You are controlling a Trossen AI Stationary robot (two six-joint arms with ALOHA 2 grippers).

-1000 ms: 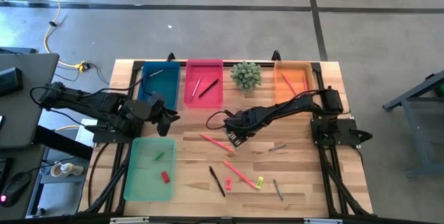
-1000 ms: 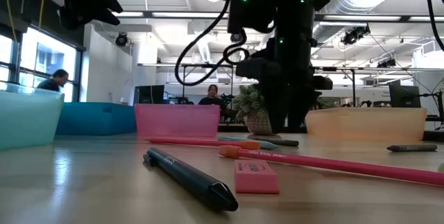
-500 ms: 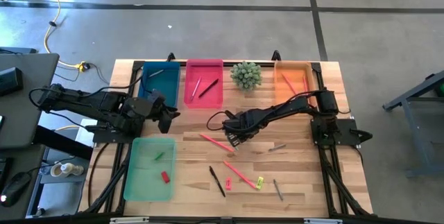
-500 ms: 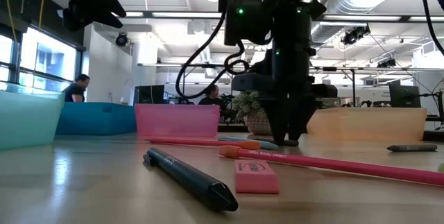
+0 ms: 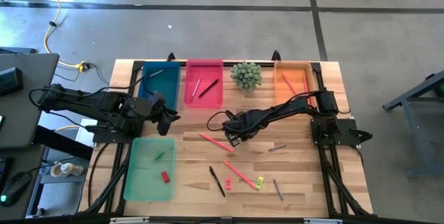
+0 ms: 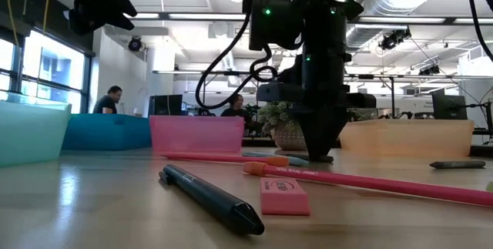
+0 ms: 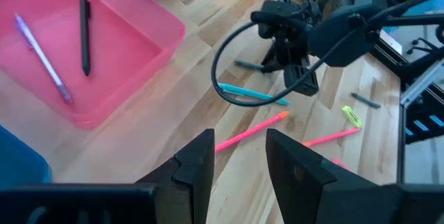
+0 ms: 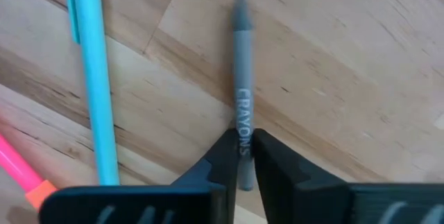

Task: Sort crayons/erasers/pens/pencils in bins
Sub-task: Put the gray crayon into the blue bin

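We see the right end effector (image 8: 243, 156) low at the centre of the surface (image 5: 305, 175), its two fingers clamped on a grey crayon (image 8: 242, 92) that lies flat on the wood. A light blue pen (image 8: 90, 78) lies just beside the crayon, and the tip of a pink pencil (image 8: 28, 175) is near it.

The left end effector (image 5: 166, 118) hangs at about 9 o'clock, near the blue bin (image 5: 157, 82); its fingers (image 7: 196, 165) stand apart with nothing between them.

Along the 12 o'clock edge stand the blue bin, the pink bin (image 5: 204, 98) with two pens inside, a small plant (image 5: 245, 75) and the orange bin (image 5: 294, 84) with two thin sticks inside. The large pale-green bin (image 5: 149, 182) sits at about 8 o'clock and holds a green eraser (image 5: 159, 156) and a red eraser (image 5: 165, 177).

Toward 6 o'clock, on the bare wood, lie a black pen (image 5: 217, 181), a second pink pencil (image 5: 239, 173), one more red eraser (image 5: 227, 183), a yellow eraser (image 5: 260, 181) and a second grey crayon (image 5: 277, 189). A third grey crayon (image 5: 277, 148) lies nearer the centre.

In the low view a person (image 6: 110, 100) shows in the room behind.
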